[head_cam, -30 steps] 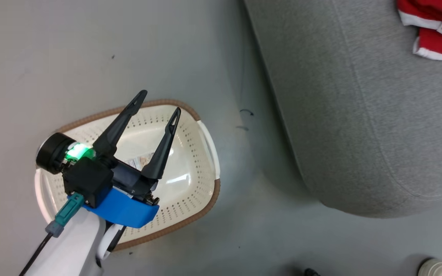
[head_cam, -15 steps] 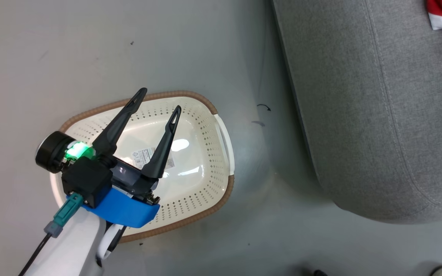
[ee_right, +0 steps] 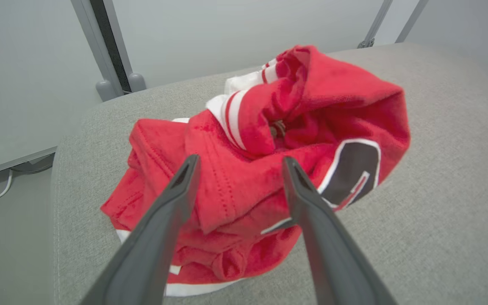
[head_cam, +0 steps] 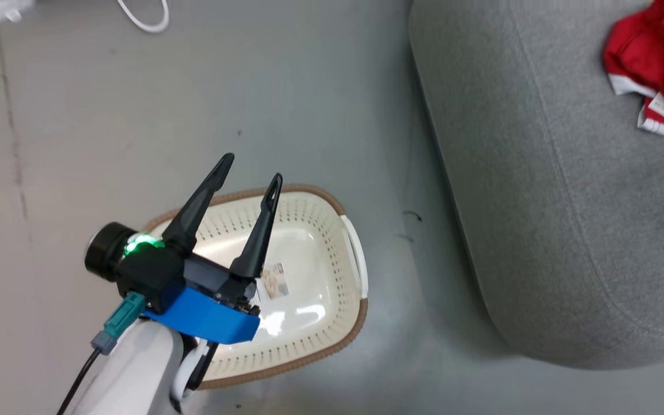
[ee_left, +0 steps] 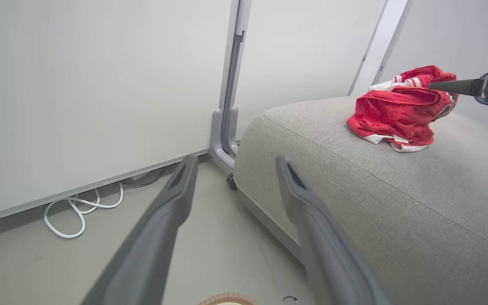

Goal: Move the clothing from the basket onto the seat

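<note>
The cream basket stands on the floor with just a label sticker showing on its bottom. My left gripper hovers open above it, holding nothing; in its wrist view the left gripper points toward the end of the grey sofa. The red clothing lies in a heap on the sofa. My right gripper is open just over the heap, whose black-and-white numeral faces up. One right finger shows beside the clothing.
A white cable loops on the grey floor by the wall panel, near a grey post at the sofa's end. Small dark marks dot the floor between basket and sofa. The basket rim lies just below my left fingers.
The head camera has shifted, so the basket sits lower in the picture and the cable has come into view. The left gripper stays open over the basket.
</note>
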Tool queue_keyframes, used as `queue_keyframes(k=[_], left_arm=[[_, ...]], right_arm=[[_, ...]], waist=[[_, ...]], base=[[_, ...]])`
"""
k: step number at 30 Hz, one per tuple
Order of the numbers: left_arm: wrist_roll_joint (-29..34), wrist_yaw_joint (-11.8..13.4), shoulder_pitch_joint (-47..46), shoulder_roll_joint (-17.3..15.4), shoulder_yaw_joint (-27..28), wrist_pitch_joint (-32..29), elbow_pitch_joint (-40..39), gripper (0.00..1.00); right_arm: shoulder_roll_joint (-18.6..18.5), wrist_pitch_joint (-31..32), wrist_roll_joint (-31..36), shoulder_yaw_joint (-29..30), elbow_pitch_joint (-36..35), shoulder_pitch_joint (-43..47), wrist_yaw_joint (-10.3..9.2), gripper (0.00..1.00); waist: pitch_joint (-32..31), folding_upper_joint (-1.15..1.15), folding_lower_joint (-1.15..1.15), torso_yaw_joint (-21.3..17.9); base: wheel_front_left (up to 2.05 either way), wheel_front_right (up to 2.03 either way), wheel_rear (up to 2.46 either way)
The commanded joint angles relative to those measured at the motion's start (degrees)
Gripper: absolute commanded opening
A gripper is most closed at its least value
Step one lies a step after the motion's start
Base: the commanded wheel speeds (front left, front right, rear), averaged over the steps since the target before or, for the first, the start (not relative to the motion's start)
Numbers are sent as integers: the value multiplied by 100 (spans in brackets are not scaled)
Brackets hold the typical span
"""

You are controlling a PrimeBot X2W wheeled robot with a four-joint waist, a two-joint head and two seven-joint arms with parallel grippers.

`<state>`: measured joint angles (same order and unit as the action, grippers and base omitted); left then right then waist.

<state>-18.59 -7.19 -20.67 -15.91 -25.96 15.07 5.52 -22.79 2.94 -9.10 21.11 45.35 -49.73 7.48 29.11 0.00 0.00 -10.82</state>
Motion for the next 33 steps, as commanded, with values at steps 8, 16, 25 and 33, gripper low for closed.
queue_keyframes(k=[8, 16, 25, 33], left_arm=[[-143, -21, 521, 313, 396, 15, 389, 100], [-75, -24, 964, 588, 886, 15, 686, 100], [41, -26, 1271, 766, 1413, 15, 1117, 100], [111, -28, 1451, 848, 1701, 15, 1402, 100]], right_arm=[[196, -33, -196, -524, -730, 979, 3, 100], [562, 105, -264, -908, -2036, 2116, 3, 100], [1068, 143, 58, -1250, -3086, 3206, 3, 100], [1436, 14, 171, -1556, -3536, 3882, 2, 100]], waist=[[-1136, 0, 0, 340], [-1720, 0, 0, 530], [-2211, 0, 0, 788], [-2519, 0, 0, 1036]], base=[[0, 0, 0], [0, 0, 0], [0, 0, 0], [0, 0, 0]])
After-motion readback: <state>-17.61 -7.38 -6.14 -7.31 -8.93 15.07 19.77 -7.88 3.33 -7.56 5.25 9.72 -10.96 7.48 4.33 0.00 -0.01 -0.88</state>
